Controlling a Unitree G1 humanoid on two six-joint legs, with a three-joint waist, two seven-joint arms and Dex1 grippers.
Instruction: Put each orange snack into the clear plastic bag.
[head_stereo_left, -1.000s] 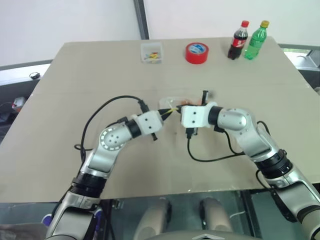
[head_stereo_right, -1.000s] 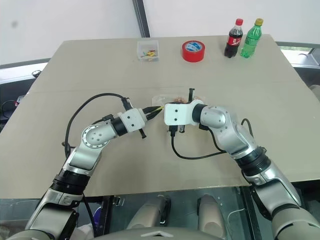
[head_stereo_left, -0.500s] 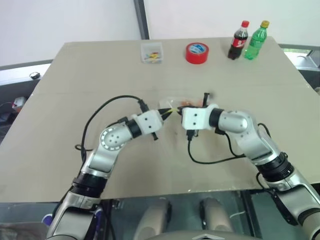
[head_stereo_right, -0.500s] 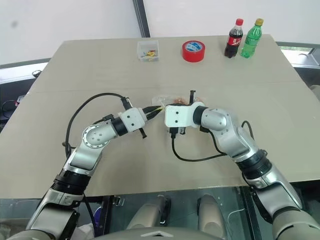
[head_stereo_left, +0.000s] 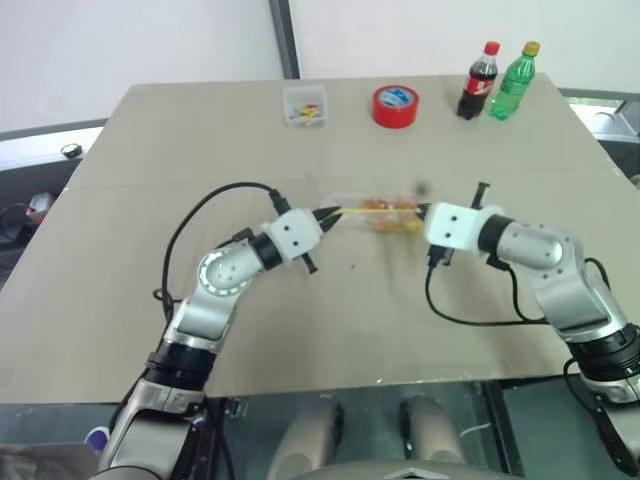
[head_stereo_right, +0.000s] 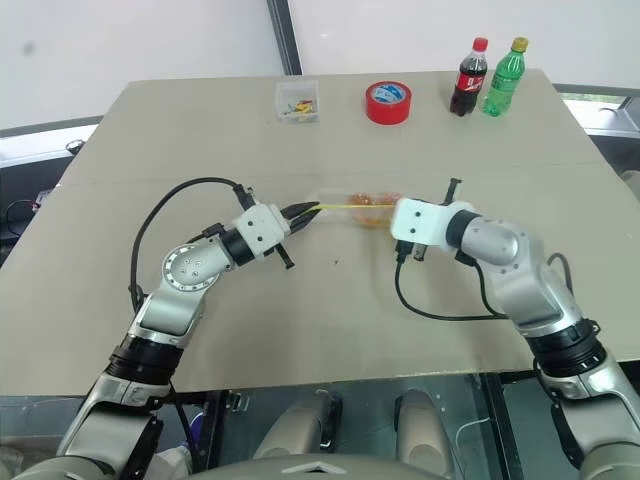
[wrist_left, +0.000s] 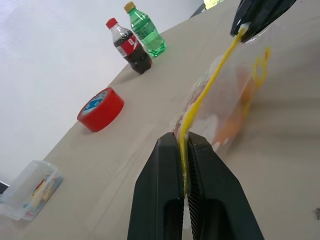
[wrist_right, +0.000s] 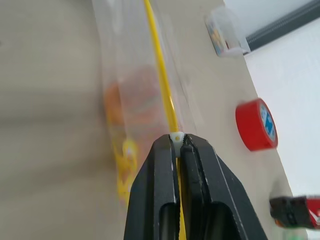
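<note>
The clear plastic bag (head_stereo_left: 378, 211) hangs stretched between my two grippers just above the table, its yellow seal strip (wrist_left: 210, 82) pulled taut. Through the plastic the orange snacks (wrist_right: 135, 100) show as an orange mass inside the bag (wrist_left: 235, 117). My left gripper (wrist_left: 183, 142) is shut on one end of the strip, on the left side of the bag (head_stereo_right: 300, 210). At the other end, my right gripper (wrist_right: 176, 140) is shut on the strip, where a small white slider sits at its fingertips (head_stereo_left: 422, 212).
At the far edge of the tan table (head_stereo_left: 150, 150) stand a red tape roll (head_stereo_left: 394, 105), a cola bottle (head_stereo_left: 478, 80) and a green bottle (head_stereo_left: 513, 80). A small clear box of coloured bits (head_stereo_left: 304, 105) sits to their left.
My right gripper has slid to the right along the yellow strip, away from the left gripper. The bag is now drawn out between them. The left gripper has held its place.
</note>
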